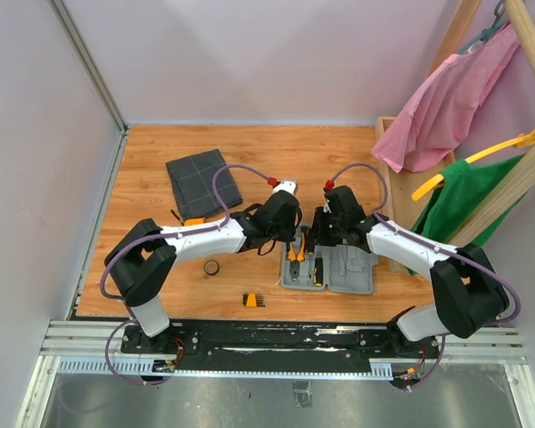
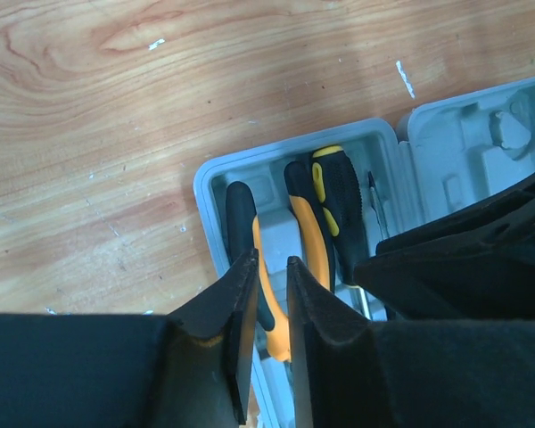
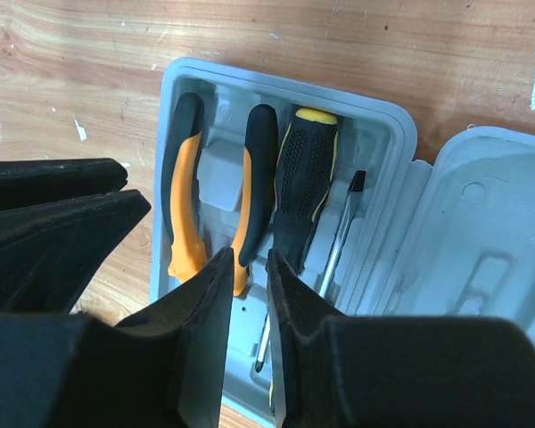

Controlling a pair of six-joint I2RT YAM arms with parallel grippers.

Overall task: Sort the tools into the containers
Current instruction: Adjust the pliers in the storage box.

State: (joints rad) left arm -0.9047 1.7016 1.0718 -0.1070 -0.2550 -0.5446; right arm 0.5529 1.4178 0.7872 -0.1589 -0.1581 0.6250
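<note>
We log pliers (image 3: pixel 183 192) and a screwdriver (image 3: pixel 303 178) seated in the case (image 1: pixel 352 281), tape ring (image 1: pixel 211 267) and bit holder (image 1: pixel 252 300) left of it unsorted, left tool (image 2: pixel 269 267) and right tool (image 3: pixel 248 263) above it, each barely ajar (grip unclear).

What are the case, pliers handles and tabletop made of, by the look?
Case: light-grey moulded hard plastic, matte, with formed tool recesses. Pliers handles: orange and black grips, likely rubber or soft plastic, smooth, slight sheen. Tabletop: wood grain, probably laminate or varnished wood; scuffed white marks.
</note>
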